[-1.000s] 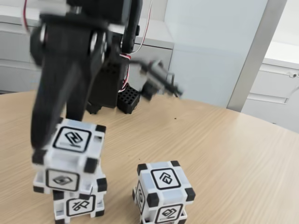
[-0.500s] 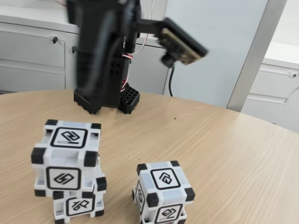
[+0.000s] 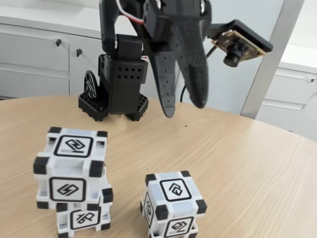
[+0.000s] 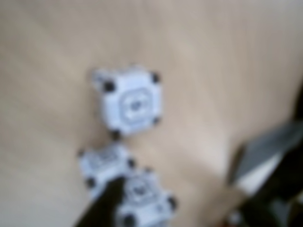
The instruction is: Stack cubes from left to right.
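In the fixed view two cubes stand stacked at the lower left: the upper cube rests slightly askew on the lower cube. A third cube sits alone on the wooden table to their right. My gripper hangs open high above the table, behind and above the lone cube, fingers pointing down with nothing between them. The blurred wrist view looks down on the lone cube and, below it, the stack. One dark finger crosses in front of the stack.
The arm's black base stands at the back of the round wooden table, whose edge curves away at the right. White cabinets and a grey post lie behind it. The wrist camera juts out to the right.
The gripper let go of the upper cube, rose and swung right, away from the stack. The upper cube stayed on the lower one, and the lone cube has not moved.
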Available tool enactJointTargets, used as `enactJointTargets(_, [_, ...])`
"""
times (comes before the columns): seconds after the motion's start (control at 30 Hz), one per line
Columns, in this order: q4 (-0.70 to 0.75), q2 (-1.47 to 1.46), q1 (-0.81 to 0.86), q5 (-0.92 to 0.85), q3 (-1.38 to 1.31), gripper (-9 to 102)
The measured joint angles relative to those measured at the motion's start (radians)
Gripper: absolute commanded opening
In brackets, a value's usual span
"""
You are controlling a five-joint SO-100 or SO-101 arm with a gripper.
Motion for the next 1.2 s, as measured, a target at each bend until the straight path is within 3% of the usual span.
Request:
enactJointTargets(0.27, [0.000, -0.026, -0.026, 0.017, 0.000, 37])
enactJointTargets(0.53, [-0.002, -0.253, -0.025, 0.021, 0.000, 37])
enactJointTargets(0.87, [-0.245, -0.291, -0.023, -0.026, 0.000, 38])
enactJointTargets(1.2, [-0.259, -0.291, -0.023, -0.037, 0.000, 37])
